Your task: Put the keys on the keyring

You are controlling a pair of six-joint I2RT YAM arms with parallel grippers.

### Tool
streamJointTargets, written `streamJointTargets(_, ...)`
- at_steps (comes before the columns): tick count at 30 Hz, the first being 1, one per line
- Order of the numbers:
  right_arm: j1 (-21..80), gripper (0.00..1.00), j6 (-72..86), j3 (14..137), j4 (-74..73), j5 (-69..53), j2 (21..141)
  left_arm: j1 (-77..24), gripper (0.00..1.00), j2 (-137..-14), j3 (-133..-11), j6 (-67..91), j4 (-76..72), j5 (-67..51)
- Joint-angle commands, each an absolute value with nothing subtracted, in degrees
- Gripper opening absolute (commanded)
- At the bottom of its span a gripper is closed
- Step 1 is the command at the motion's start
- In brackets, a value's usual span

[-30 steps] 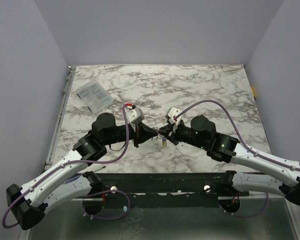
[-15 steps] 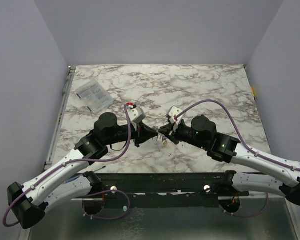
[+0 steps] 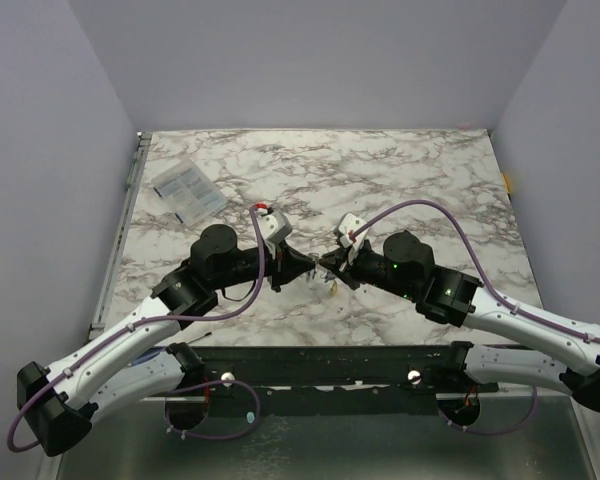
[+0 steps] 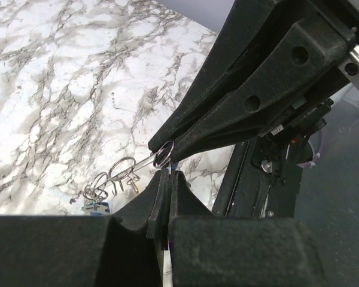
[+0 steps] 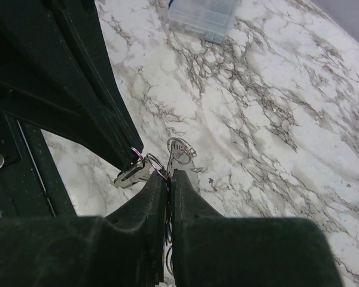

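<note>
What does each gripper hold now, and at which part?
Both pinch the keyring by its wire rim, fingertips meeting from opposite sides: left gripper, right gripper. Which loop each holds cannot be told.

My left pincer point(image 4: 168, 177): matt black plastic, grainy. Keyring point(image 4: 162, 156) just ahead of its tips: thin polished metal. Table point(image 4: 54, 78) beneath: smooth, marble-patterned, faint sheen.

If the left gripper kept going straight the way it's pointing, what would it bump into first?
The right gripper. Its fingers meet the left gripper almost tip to tip, with only the thin keyring pinched between them, so the ring and then those fingers come first.
</note>
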State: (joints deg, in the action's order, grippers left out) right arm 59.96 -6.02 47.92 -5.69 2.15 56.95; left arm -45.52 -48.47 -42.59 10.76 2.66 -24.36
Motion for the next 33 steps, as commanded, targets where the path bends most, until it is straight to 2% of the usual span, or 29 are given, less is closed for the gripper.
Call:
streamJointTargets(1, 60.38, 0.01, -6.15, 48.75, -4.31, 2.16, 56.05, -45.83, 0.00, -49.39, -43.50, 11.37, 1.85, -22.86)
streamJointTargets(33, 60.45, 0.01, -5.98, 50.15, -5.40, 1.97, 58.17, -45.83, 0.00, -47.55, -43.33, 11.24, 0.53, -25.33)
